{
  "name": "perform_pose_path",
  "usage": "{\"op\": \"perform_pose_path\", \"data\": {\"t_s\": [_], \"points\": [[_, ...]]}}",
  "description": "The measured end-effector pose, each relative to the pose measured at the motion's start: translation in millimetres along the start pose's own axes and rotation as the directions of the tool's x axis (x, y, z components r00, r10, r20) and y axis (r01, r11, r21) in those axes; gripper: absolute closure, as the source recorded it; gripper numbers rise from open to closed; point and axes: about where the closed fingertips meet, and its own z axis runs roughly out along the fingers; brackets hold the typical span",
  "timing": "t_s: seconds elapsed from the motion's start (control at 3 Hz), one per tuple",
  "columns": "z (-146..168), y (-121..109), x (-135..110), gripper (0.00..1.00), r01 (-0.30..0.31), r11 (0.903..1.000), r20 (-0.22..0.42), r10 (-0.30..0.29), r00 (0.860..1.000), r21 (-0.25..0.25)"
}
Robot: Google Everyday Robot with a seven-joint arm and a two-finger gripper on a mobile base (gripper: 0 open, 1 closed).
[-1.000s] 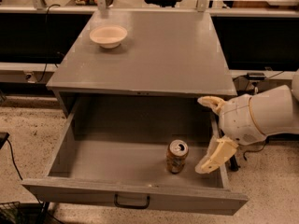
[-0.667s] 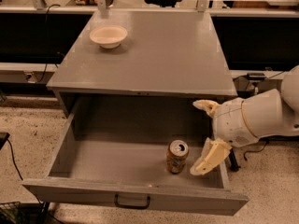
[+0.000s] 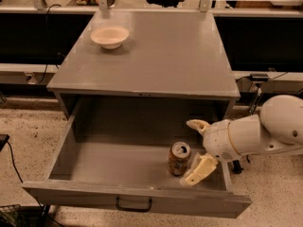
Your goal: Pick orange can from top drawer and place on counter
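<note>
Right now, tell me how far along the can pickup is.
Done: the top drawer stands pulled open. In hand: the end effector is inside it, fingers open, close beside the upright orange can, not gripping it. Left: grasp the can, lift it out, set it on the counter, which holds a cream bowl.

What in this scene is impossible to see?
Camera view:
- The robot arm behind the open tool, which sits right of the orange can: cut off by the right edge.
- Part of the right side wall of the top drawer: hidden by the tool.
- The can's far side: hidden by the can itself.
</note>
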Motion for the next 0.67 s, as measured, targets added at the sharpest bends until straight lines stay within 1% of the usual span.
{"op": "perform_pose_path", "data": {"t_s": [0.33, 0.67], "points": [[18, -8, 17, 0.00, -0.052, 0.9986, 0.031, 0.052, 0.998, -0.001], [29, -20, 30, 0.00, -0.087, 0.9962, 0.059, 0.086, 0.995, 0.011]]}}
